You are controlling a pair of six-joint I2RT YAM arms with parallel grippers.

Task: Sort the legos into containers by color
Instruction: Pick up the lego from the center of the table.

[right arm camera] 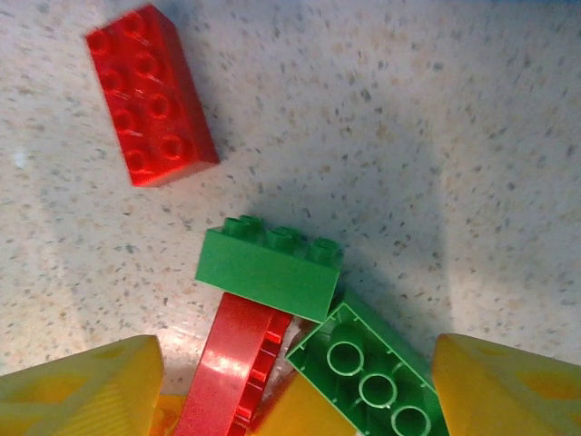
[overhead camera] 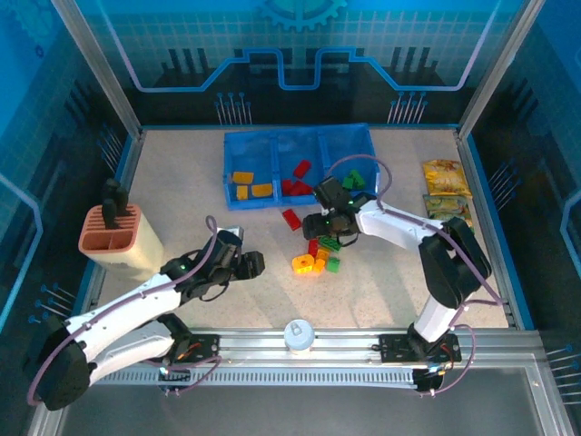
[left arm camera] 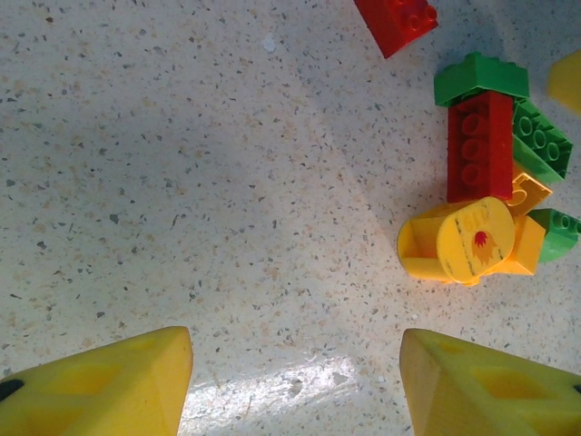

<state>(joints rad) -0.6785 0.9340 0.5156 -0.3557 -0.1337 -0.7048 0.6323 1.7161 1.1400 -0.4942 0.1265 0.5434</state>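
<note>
— What is the room like?
— A booth lit blue: a gridded back panel, slanted metal posts at the sides and a metal rail along the near edge.

— And the surface?
— A pale speckled table. It has a bright sheen in the left wrist view.

— The arms?
— The left gripper sits low over bare table, left of the pile. Seen from its wrist, the left gripper has its yellow fingers apart, with nothing between them. The right gripper hangs over the pile's far end. The right gripper is spread wide, with bricks lying between the fingers and neither finger seeming to touch them.

— Where are the legos?
— The blue tray stands far centre. Yellow-orange bricks lie in its left compartment, red bricks in the middle and green bricks in the right.
— The mixed pile lies mid-table, nearer than the tray, and a lone red brick lies between the two.

— Anything else?
— A terracotta holder at the left edge and snack packets at the right.
— There is also a yellow round piece with a red mark, in the pile.
</note>
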